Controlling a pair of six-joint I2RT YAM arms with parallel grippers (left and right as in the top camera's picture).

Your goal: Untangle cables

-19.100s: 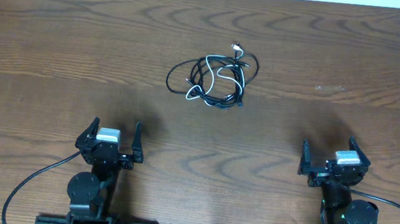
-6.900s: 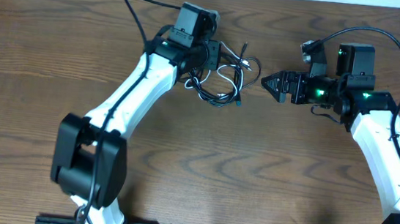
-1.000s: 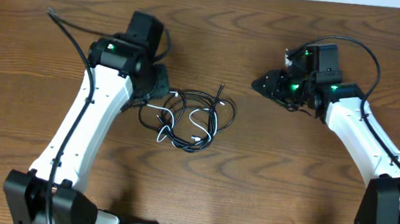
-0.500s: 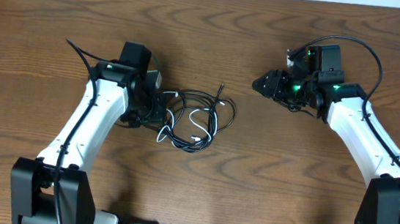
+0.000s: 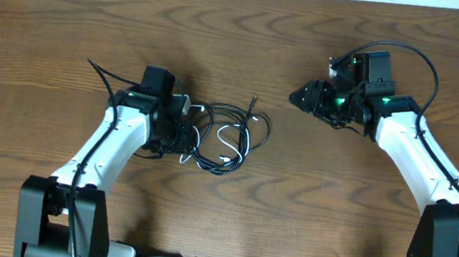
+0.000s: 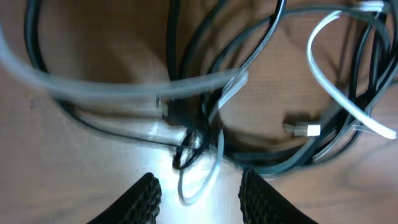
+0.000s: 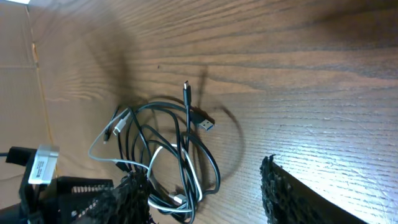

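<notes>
**Me:** My left arm [image 5: 114, 138] has slid toward the middle of the table since a moment ago. The left gripper [image 5: 183, 131] was wide open then and has partly closed. The right side has not moved.

**Pal:** Where are the cables?

**Me:** The cables [image 5: 227, 137] lie in one heap in the middle of the table [image 5: 238, 36], all looped through each other. At the very start the heap sat further off, toward 12 o'clock. Now it is closer to me.

**Pal:** Is the left gripper holding anything?

**Me:** No. It sits at the 9 o'clock edge of the heap with its jaws partly apart. In my left wrist camera, a loop of the white cable [image 6: 339, 96] hangs down into the gap between the fingers [image 6: 146, 196]. Nothing pinches it. The black cables [image 6: 273, 37] cross each other just past the tips. A small silver plug [image 6: 301, 129] lies at 3 o'clock from that crossing.

**Pal:** And the right one?

**Me:** The right gripper [image 5: 298, 96] is at 2 o'clock from the heap, well apart from it. Its jaws are wide and hold nothing. Its camera looks across at the heap. I can see a black plug end [image 7: 207, 126] with a silver tip lying on the side nearest that gripper. From above, one thin black end pokes out of the heap at 1 o'clock.
</notes>
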